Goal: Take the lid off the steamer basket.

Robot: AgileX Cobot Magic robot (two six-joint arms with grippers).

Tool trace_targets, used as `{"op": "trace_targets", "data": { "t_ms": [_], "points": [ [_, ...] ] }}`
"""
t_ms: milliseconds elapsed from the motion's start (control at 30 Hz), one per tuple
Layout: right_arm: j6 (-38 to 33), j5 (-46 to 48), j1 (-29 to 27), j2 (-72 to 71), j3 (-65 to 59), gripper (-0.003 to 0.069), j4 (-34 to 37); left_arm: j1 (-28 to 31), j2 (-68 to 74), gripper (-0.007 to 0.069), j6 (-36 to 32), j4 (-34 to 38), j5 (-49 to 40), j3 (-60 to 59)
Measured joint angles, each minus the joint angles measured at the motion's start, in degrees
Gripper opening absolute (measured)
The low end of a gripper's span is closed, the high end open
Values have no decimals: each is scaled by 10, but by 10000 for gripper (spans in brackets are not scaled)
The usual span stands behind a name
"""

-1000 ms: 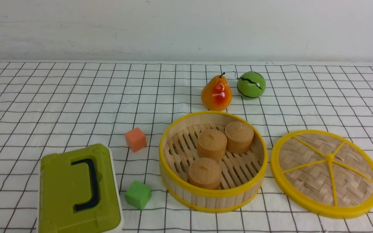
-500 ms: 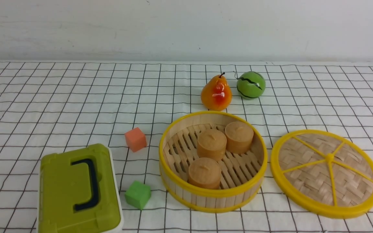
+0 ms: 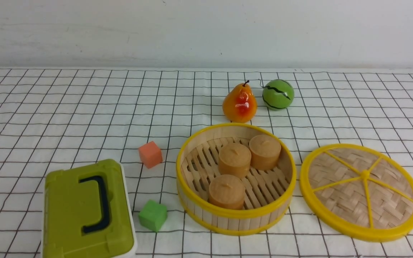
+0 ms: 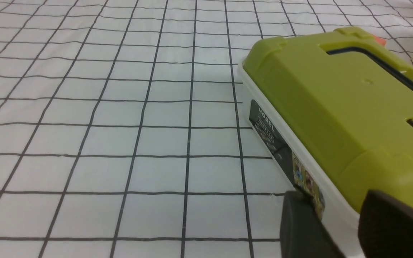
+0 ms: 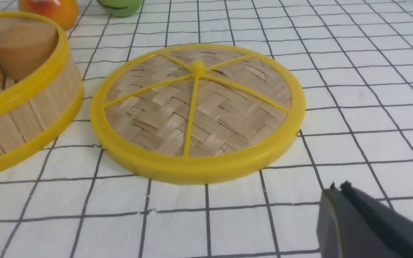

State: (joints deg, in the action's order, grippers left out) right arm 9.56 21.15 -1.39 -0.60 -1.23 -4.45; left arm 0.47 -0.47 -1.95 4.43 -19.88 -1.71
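Front view: you see lid [image 3: 361, 192] flat on checked tablecloth [image 3: 66, 114], just right of steamer basket [image 3: 236, 215], apart from it. Basket open, three tan cylinders [image 3: 234, 159] inside. Pear [image 3: 240, 103] and green ball [image 3: 278, 94] behind basket; orange cube [image 3: 150, 154], green cube [image 3: 152, 215] and olive-green box [image 3: 86, 211] to its left. No arms visible.

Left wrist view: left gripper [image 4: 339, 229] parted, holding nothing, beside box corner.

Right wrist view: right gripper [image 5: 337, 188] tips together, empty, near lid rim.
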Motion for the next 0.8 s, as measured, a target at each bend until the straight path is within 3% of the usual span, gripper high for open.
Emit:
{"op": "trace_targets", "data": {
  "t_ms": [233, 800],
  "points": [
    [-38, 8, -8, 0, 1, -18, 12, 0, 0, 239, 0, 0, 0, 0],
    [-56, 8, -8, 0, 1, -20, 30, 0, 0, 239, 0, 0, 0, 0]
  ]
}}
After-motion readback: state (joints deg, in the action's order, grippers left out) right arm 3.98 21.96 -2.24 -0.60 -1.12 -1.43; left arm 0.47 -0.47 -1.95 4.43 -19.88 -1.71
